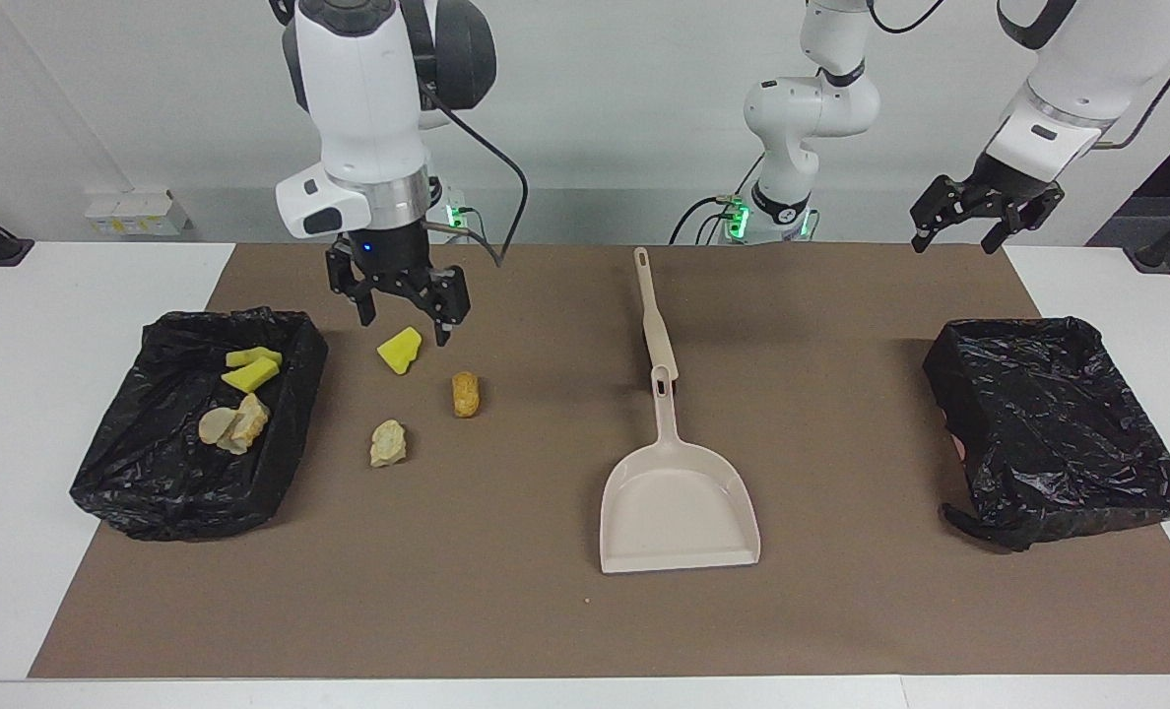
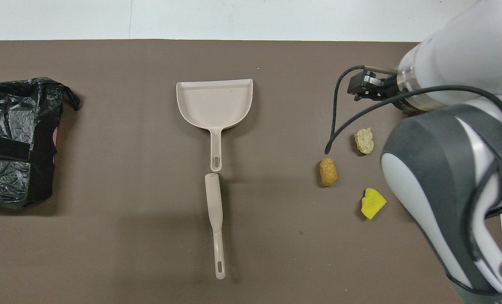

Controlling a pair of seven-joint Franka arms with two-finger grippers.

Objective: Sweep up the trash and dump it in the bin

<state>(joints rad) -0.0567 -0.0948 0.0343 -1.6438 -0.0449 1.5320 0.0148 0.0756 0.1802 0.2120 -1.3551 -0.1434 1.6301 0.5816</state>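
Three trash scraps lie on the brown mat near the right arm's end: a yellow sponge piece (image 1: 400, 350) (image 2: 372, 203), a golden-brown nugget (image 1: 465, 394) (image 2: 328, 172) and a pale beige lump (image 1: 388, 443) (image 2: 364, 140). More yellow pieces (image 1: 250, 369) and beige lumps (image 1: 235, 423) lie in the black-lined bin (image 1: 122, 463) at that end. My right gripper (image 1: 405, 320) is open and empty, raised high above the mat. My left gripper (image 1: 984, 217) is open and empty, and waits raised by the left arm's end of the table.
A beige dustpan (image 1: 679, 502) (image 2: 215, 103) lies mid-mat with its handle toward the robots. The beige brush (image 1: 656, 325) (image 2: 215, 211) lies in line with it, nearer to the robots. A second black-lined bin (image 1: 1048, 423) (image 2: 14, 139) stands at the left arm's end.
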